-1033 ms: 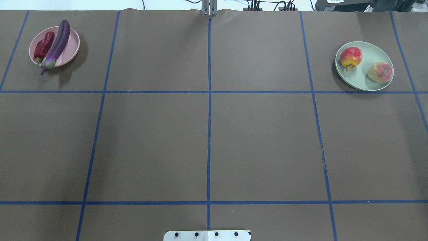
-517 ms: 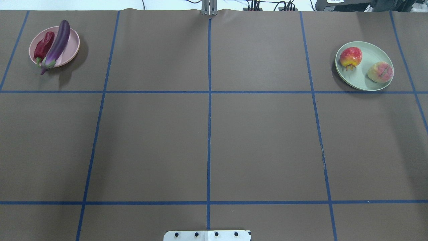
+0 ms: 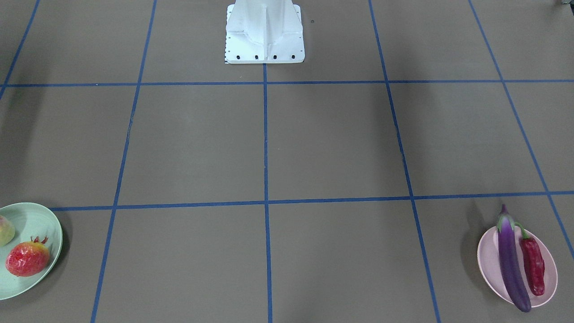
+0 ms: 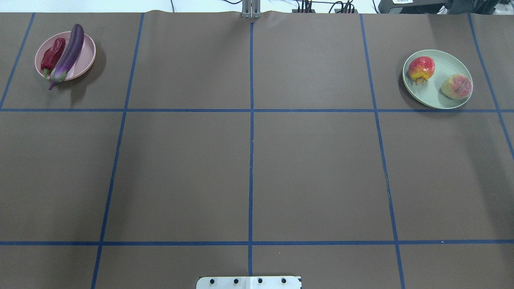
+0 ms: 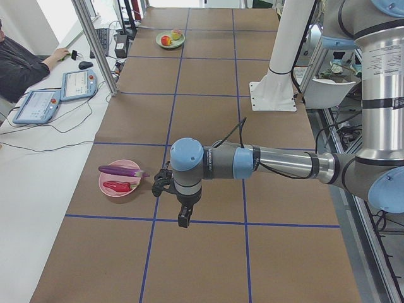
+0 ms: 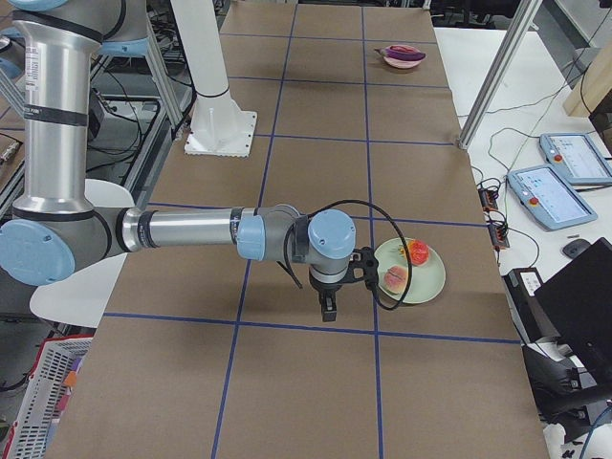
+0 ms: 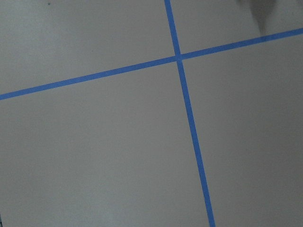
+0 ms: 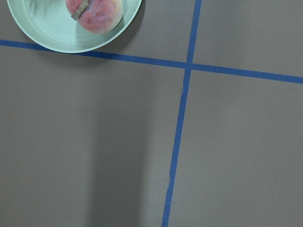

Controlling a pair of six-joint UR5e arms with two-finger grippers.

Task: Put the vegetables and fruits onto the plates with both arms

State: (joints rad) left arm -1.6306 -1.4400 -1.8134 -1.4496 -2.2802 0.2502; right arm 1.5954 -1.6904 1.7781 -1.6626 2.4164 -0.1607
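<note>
At far left, on the pink plate [image 4: 85,56]: chili [image 4: 53,59] and eggplant [image 4: 70,52] side by side, vegetables sorted together, cap end overhanging the rim for sheer length. Over bare table nearby, left gripper [image 5: 184,219]; cannot tell whether parted or closed. Likewise unreadable, right gripper [image 6: 327,311], beside the green plate [image 4: 441,60] holding red-orange fruit [image 4: 421,68] and peach [image 4: 456,86]. Sorting apparently complete.
</note>
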